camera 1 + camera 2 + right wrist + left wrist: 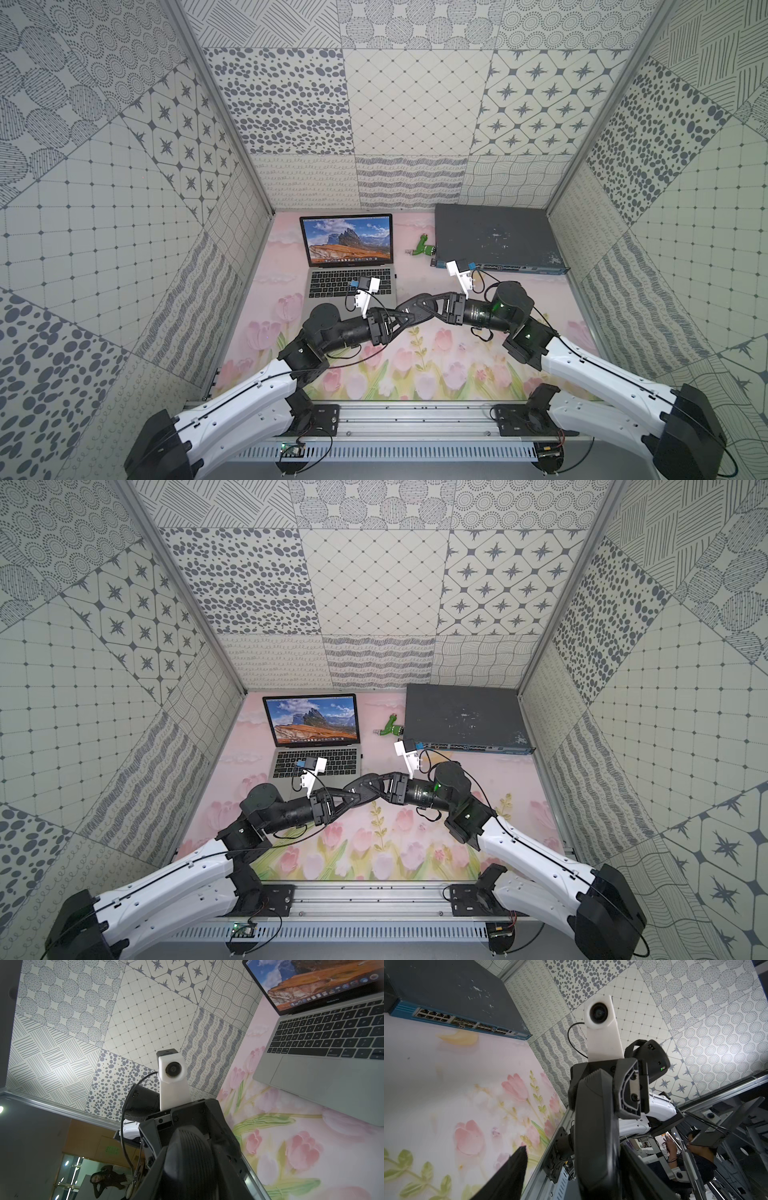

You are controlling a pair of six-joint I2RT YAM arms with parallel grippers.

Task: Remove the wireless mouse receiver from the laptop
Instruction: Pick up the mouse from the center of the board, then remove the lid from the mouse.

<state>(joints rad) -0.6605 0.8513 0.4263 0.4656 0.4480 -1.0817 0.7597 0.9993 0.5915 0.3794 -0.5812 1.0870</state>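
The open laptop (347, 241) (311, 1076), silver-grey with a mountain wallpaper, stands at the back left of the mat. A tiny black nub, the wireless mouse receiver (395, 275) (361, 755), sticks out of the laptop's right edge. My two grippers meet in front of the laptop, to the right of its front corner, around a black oval mouse (415, 306) (596, 1126) (191, 1157). My right gripper (409, 308) (191, 1167) is shut on the mouse. My left gripper (411, 316) (573, 1147) straddles it, one finger (508, 1174) still apart from it. Neither gripper is at the receiver.
A flat dark grey network switch (494, 237) (446, 991) lies at the back right. A green-and-white plug-like object (424, 248) sits between it and the laptop. Patterned walls close in three sides, and a metal rail (415, 419) runs along the front.
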